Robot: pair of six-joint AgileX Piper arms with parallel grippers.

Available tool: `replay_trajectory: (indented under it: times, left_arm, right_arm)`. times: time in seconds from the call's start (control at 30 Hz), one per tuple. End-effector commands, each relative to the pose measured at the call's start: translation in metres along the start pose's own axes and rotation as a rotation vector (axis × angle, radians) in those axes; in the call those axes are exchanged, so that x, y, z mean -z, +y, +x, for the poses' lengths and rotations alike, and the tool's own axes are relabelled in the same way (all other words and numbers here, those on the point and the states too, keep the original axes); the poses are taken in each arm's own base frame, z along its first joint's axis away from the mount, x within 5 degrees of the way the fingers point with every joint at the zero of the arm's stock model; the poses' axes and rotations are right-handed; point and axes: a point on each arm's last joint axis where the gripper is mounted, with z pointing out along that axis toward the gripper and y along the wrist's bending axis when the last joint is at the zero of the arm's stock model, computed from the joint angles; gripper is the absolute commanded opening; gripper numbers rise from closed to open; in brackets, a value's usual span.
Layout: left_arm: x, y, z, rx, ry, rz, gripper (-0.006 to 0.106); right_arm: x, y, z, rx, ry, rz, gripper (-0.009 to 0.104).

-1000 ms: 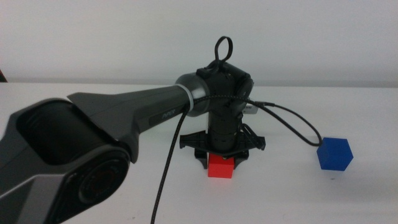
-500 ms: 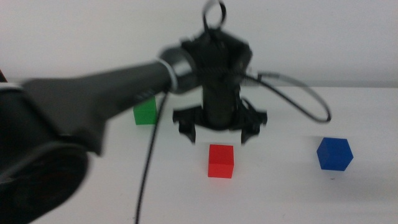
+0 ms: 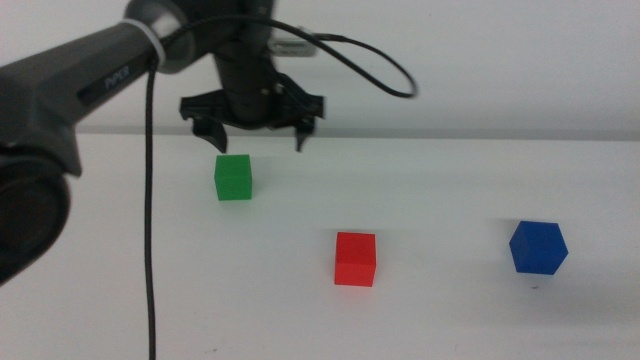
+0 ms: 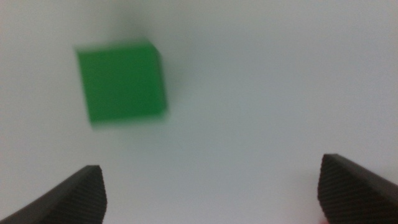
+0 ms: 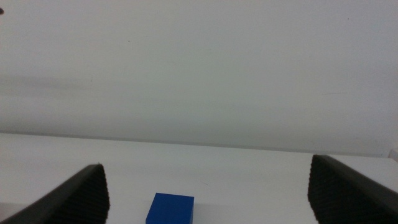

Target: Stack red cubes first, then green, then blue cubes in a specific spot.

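Left gripper [image 3: 252,137] gaping wide and empty, hovering above table [image 3: 450,320] in front and to the right of green cube [image 3: 233,177], at 10 o'clock from red cube [image 3: 355,259]; cube looks light, rigid, matte, so pinch two opposite flat faces.

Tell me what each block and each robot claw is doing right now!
Red block: sitting alone on the table, nothing stacked on it.
Green block: on the table, not held.
Blue block: on the table, not held.
Left claw: open, empty, hovering in front and to the right of the green block.
Right claw: open, empty, waiting well away from the blue block.
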Motion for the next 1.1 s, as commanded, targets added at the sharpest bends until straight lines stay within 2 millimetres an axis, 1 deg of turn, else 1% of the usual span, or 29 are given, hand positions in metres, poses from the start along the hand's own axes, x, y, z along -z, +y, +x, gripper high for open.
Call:
replay_trajectory:
  times: [0.0, 0.1, 0.17, 0.3, 0.4, 0.5, 0.57, 0.63, 0.67, 0.93, 1.07]
  left_arm:
    - [-0.010, 0.017, -0.008, 0.016, 0.095, 0.005, 0.089]
    - [-0.027, 0.032, -0.021, 0.073, 0.115, 0.033, 0.085]
    - [-0.036, 0.037, -0.023, 0.105, 0.136, 0.048, 0.081]
    - [-0.040, 0.042, -0.024, 0.123, 0.137, 0.028, 0.072]
    - [-0.043, 0.043, -0.024, 0.115, 0.137, 0.007, 0.070]
    - [-0.052, 0.045, -0.024, 0.107, 0.141, -0.027, 0.073]
    - [-0.058, 0.045, -0.024, 0.100, 0.152, -0.033, 0.081]
    - [-0.062, 0.045, -0.023, 0.089, 0.159, -0.037, 0.091]
    - [-0.064, 0.045, -0.023, 0.087, 0.165, -0.037, 0.094]
    - [-0.068, 0.049, -0.024, 0.072, 0.153, -0.077, 0.094]
    - [-0.076, 0.050, -0.023, 0.067, 0.166, -0.093, 0.094]
  right_arm:
    - [0.001, 0.001, 0.011, 0.010, -0.003, 0.009, 0.085]
    - [0.001, 0.001, 0.011, 0.010, -0.003, 0.009, 0.085]
    - [0.001, 0.001, 0.011, 0.010, -0.003, 0.009, 0.085]
    - [0.001, 0.001, 0.011, 0.010, -0.003, 0.009, 0.085]
    - [0.001, 0.001, 0.011, 0.010, -0.003, 0.009, 0.085]
    - [0.001, 0.001, 0.011, 0.010, -0.003, 0.009, 0.085]
    - [0.001, 0.001, 0.011, 0.010, -0.003, 0.009, 0.085]
    - [0.001, 0.001, 0.011, 0.010, -0.003, 0.009, 0.085]
    - [0.001, 0.001, 0.011, 0.010, -0.003, 0.009, 0.085]
    - [0.001, 0.001, 0.011, 0.010, -0.003, 0.009, 0.085]
    - [0.001, 0.001, 0.011, 0.010, -0.003, 0.009, 0.085]
